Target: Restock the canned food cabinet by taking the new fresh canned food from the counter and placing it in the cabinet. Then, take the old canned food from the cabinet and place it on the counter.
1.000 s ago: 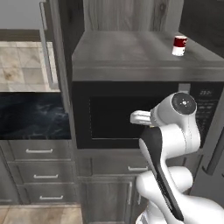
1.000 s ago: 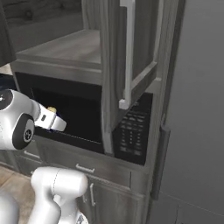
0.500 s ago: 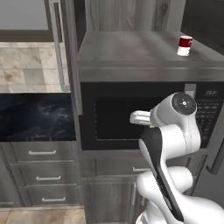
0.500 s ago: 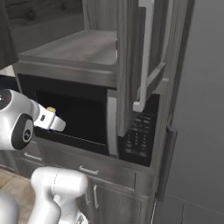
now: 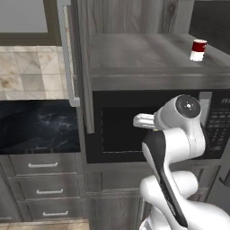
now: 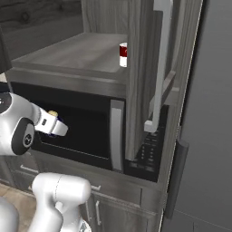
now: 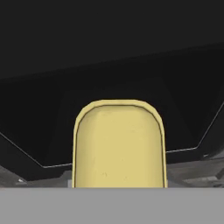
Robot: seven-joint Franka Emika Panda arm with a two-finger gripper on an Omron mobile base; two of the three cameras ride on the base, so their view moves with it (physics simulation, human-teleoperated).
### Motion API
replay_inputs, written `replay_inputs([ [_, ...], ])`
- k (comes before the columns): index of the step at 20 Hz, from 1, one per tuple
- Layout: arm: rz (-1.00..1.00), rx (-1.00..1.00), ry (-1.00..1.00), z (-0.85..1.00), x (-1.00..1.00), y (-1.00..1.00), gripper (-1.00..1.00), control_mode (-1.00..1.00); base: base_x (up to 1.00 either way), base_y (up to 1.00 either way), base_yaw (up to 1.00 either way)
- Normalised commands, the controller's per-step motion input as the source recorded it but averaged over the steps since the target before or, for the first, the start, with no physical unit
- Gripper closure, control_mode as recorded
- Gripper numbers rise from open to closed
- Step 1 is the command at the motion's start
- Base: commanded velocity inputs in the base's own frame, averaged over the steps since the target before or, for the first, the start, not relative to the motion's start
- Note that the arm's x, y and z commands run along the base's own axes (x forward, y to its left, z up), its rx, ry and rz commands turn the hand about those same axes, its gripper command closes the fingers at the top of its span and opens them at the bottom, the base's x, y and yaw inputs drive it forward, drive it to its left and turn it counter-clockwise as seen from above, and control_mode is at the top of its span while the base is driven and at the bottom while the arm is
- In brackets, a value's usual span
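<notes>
And here's the arm (image 5: pixel 173 148) folded up tight in front of the black microwave (image 5: pixel 148 126), its big round elbow joint riding high at the level of the oven door and the forearm reaching across toward the dark glass. In the right base view the wrist pokes out to the right from that rounded white joint, level with the middle of the microwave door, and at its tip, the gripper (image 6: pixel 53 129), there's a small yellow cap with a bit of blue below it. That looks like the new fresh canned food (image 7: pixel 119 144), though from back here it's tiny and I wouldn't swear to the label. The hand view backs it up: a broad yellow lid sits right up against the camera, between where the fingers would be, with the dark microwave window behind it. So the jaws are clamped on that can, carried in the air in front of the oven.

Up above, the cabinet (image 6: pixel 140 68) is open, its tall grey door swung out with the long silver bar handle (image 6: pixel 158 68) facing us. On the open shelf above the microwave stands the old canned food (image 5: pixel 198 50), pale lid, body red above and white below (upright, toward the right-hand side of the shelf). Off to the left, the counter (image 5: pixel 38 128) gleams black above the grey drawers (image 5: pixel 42 179).
</notes>
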Motion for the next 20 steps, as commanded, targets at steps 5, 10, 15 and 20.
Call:
replay_inputs([
  [5,0.0,-0.04,-0.24,0.23,-0.21,0.0,1.0,-1.0,-0.04,0.0,0.0],
  [10,0.0,-0.06,-0.42,0.92,-0.44,-0.04,1.0,-1.0,0.0,0.0,0.0],
  [15,-0.05,-0.04,-0.27,1.0,0.16,-0.02,1.0,-1.0,0.0,0.0,0.0],
  [20,-0.02,0.0,-0.02,1.0,0.59,-0.19,1.0,-1.0,0.0,0.0,0.0],
])
